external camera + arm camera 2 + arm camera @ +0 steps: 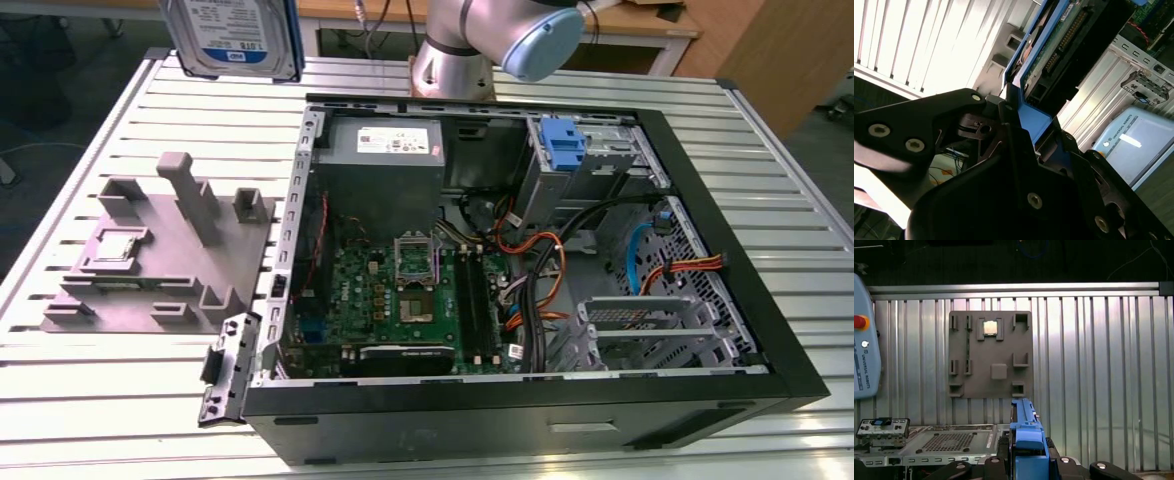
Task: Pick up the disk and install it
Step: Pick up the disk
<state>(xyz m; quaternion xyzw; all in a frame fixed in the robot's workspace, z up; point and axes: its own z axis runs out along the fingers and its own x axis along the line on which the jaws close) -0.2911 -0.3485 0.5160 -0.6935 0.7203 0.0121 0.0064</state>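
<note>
Count: We see one disk (235,38), one gripper (1027,461), one open computer case (534,412) and one grey holder block (160,250).
Gripper: Its black fingers (1016,150) squeeze the disk's blue rail from both sides, so it is clamped tight on the disk.
Where the disk is: It hangs up in the air, off the table (120,400). It is on the exterior view's left of the arm (501,40) and outside the case.
Hard to see: The exterior view cuts off the top of the disk. In the second wrist view the gripper covers part of the disk's green underside.
In the case: We count one grey power box (380,145), one green board (400,290), one blue bracket (563,140) and a bunch of wires (541,270).
In the holder block: One small square chip (990,327) sits in a pocket.
</note>
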